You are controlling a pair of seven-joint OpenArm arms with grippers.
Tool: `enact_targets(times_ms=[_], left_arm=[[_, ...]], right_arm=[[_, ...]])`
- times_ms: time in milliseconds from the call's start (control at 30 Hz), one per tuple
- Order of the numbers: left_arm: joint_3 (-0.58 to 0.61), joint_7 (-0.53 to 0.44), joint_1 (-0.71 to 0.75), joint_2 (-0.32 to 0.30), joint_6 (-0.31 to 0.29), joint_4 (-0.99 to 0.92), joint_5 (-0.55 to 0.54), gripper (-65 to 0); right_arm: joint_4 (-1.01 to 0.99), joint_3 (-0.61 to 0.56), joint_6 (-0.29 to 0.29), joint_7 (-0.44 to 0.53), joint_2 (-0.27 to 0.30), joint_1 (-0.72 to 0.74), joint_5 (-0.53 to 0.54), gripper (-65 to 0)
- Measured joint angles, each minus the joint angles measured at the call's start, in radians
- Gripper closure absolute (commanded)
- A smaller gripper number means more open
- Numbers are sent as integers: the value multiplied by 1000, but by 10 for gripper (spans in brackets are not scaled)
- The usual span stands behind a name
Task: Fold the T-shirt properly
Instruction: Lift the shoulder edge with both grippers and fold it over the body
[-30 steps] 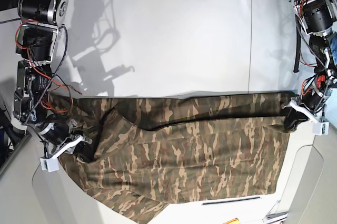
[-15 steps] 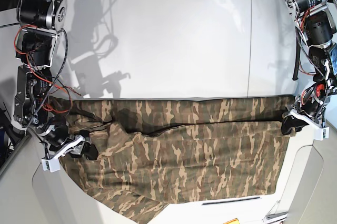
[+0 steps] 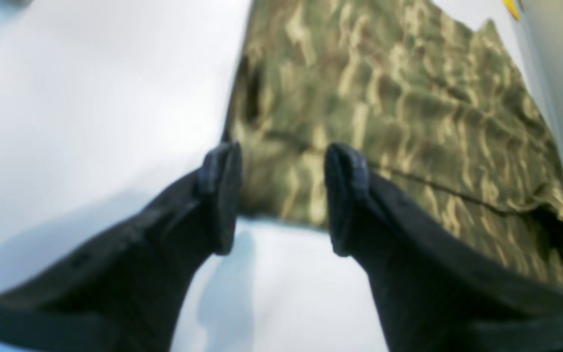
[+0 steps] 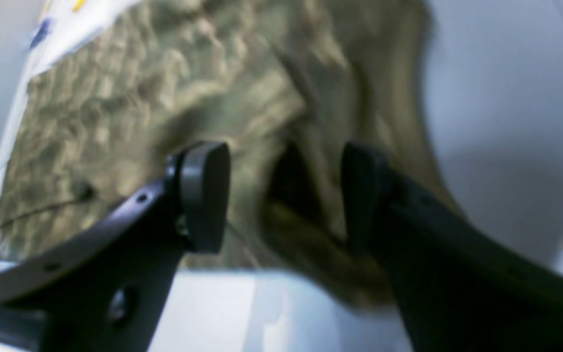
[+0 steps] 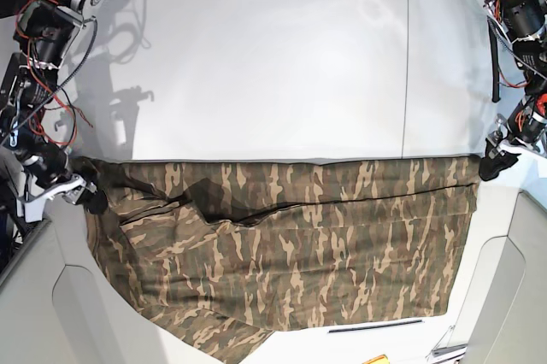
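While the white bench [image 5: 273,65] stretched bare behind it, your T-shirt [image 5: 291,244] lay folded lengthwise along the near edge, hem overhanging. Your left tool [image 3: 281,195] stood released just off one end, and your right tool [image 4: 281,195] gaped over the other, gripping nothing.

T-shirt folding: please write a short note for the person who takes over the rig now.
Left hand: open, holding nothing, just off the shirt's edge.
Right hand: open, holding nothing, over bunched cloth at the other end.
T-shirt: spread wide across the near part of the white table, one long fold laid over, near edge hanging off the front.
Done: first lengthwise fold, released.
Left: smooth the wrinkled sleeve side, fold further into a compact shape.
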Motion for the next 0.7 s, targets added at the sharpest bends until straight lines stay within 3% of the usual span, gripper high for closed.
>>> enact_targets(times_ms=[200,300,367,567,700], left_arm=[[-6,-18,30,42,0,0,-4,-321],[-6,-49,35,68,0,0,39,-383],[-6,-87,37,77,0,0,68,-385],[16,-179,34,79,60,0,138,-385],[105,-239,23,79,79,0,169,-385]], right_arm=[[0,38,-17,79,12,-74,-6,-356],[0,38,-68,98,18,-92,-38,-356],[-1,41,-97,98,18,-95,-44,-356],[-62,16,-108,139,18,-76,-40,-356],[-143,-34,-96,250,20,-61,-26,-356]])
